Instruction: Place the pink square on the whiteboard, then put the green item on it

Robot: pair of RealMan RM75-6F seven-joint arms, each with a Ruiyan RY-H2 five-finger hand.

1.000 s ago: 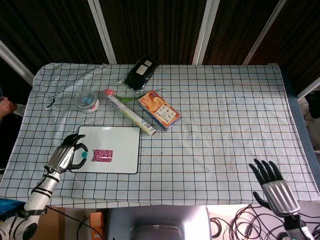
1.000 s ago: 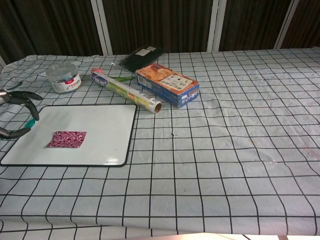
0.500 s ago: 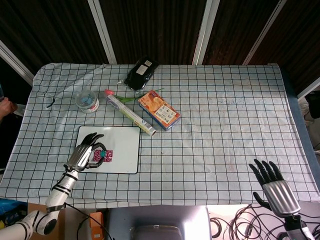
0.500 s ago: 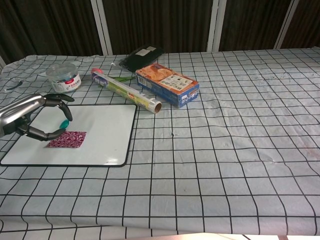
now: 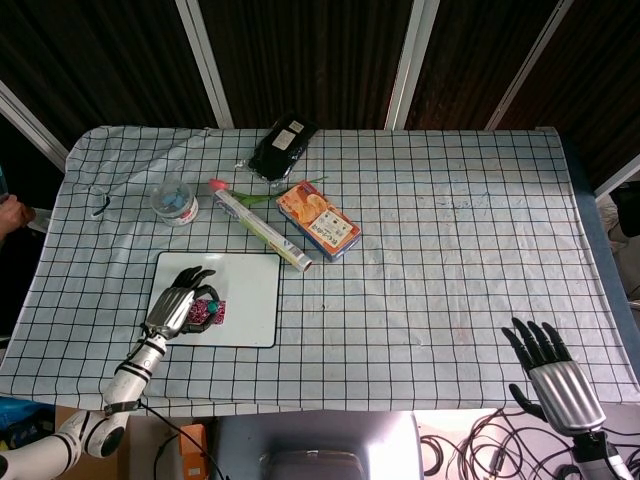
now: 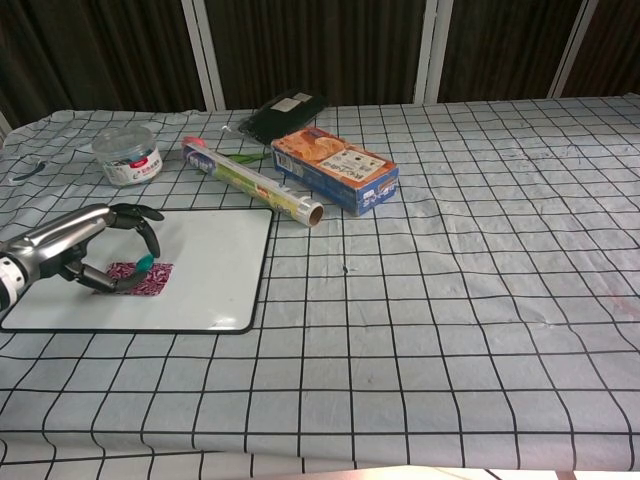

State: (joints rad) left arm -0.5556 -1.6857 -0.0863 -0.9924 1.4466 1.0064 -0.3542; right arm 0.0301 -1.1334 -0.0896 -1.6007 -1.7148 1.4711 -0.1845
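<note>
My right hand (image 5: 553, 382) sits at the near right corner of the desk (image 5: 460, 250), fingers spread and holding nothing, well apart from all the work. My left hand (image 5: 181, 305) is the one that matters: it hangs over the left part of the whiteboard (image 5: 250, 300), which lies near the desk's near left corner, and I pinch the small green item (image 6: 146, 263) between thumb and fingertips. The pink square (image 6: 152, 280) lies flat on the whiteboard directly under that pinch, so the green item is just above it, perhaps already touching; I cannot tell which. The move ahead, as I judge it, is straight down and then a release, with no sideways travel needed. Farther back, toward the desk's middle, lie a long foil roll (image 5: 262, 230) and an orange box (image 5: 318, 219), with a round tub (image 5: 174, 200) toward the far left and a black pouch (image 5: 281, 146) near the far edge.
</note>
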